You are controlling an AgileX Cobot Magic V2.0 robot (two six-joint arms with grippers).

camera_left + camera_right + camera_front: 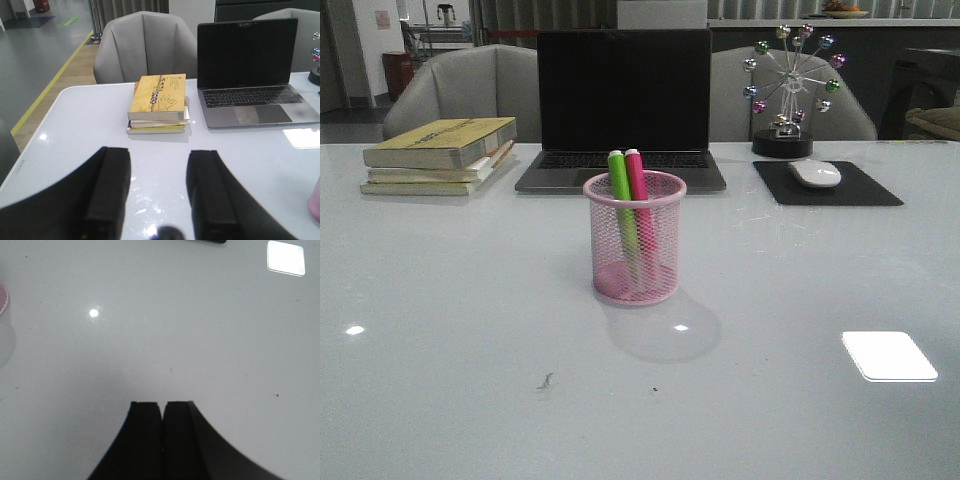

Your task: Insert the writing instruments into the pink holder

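- The left end effector (157,192) has its two black fingers spread wide with nothing between them, hovering over bare white tabletop (440,300)
- The right end effector (161,432) has its black fingers pressed together, empty, above a clear patch of the same tabletop
- Neither arm shows in the front view, so both appear pulled back from the work area
- In the left wrist view a sliver of the round pink wire-mesh holder (315,202) sits at the picture's edge, apart from the fingers
- That holder (634,238) stands upright near the middle of the tabletop, just in front of the open dark laptop (623,105)
- Both writing instruments are inside it: the thick bright green marker (623,200) and the magenta pink marker (639,200) lean side by side against the far rim, tops poking slightly above it
- Judging from this, the task looks finished; no marker lies loose anywhere in view
- The mesh lets both barrels be seen down to the solid pink base, and the cup looks steady, not tilted
- Further out are a stack of yellow-covered books (442,155), a white mouse (815,174) on a black pad, and a ferris-wheel desk ornament (790,85)
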